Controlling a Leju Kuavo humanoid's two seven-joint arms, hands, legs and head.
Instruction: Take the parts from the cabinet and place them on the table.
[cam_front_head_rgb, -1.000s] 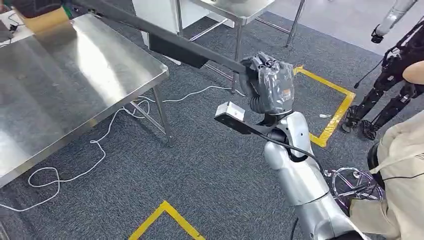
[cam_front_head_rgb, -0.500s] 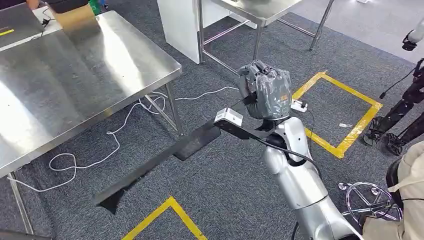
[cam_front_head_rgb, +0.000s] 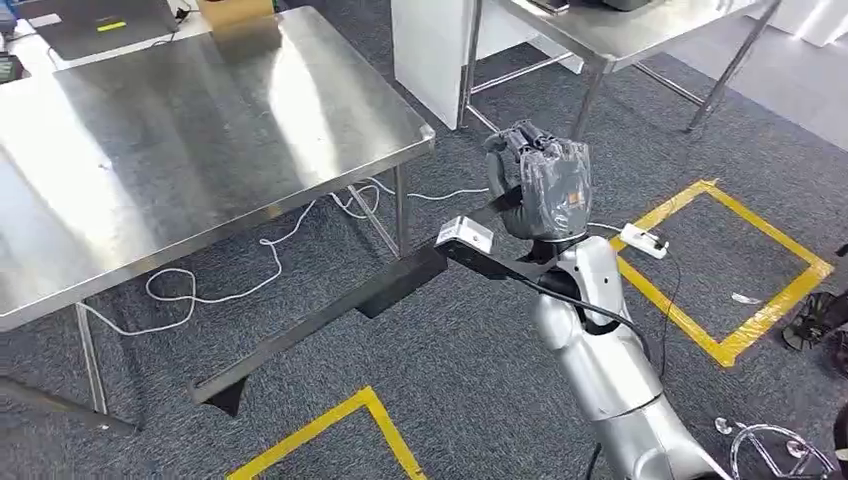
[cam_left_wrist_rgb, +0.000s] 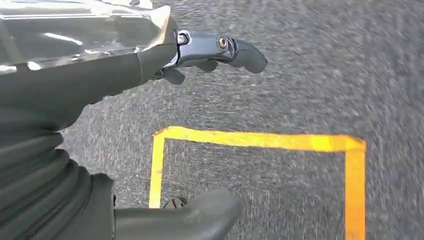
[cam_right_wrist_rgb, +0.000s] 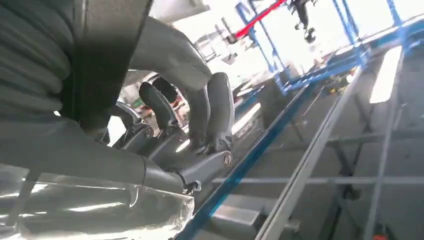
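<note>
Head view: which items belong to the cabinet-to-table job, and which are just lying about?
Job:
- long black part, held in the right hand
- steel table, the likely drop-off

Lying about:
- white cable on the carpet
- power strip
- yellow floor tape
- cardboard box at the table's far end

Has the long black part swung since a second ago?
Yes. The long black part pointed up past the steel table; now it slants down in front of it, free end near the yellow floor tape.
</note>
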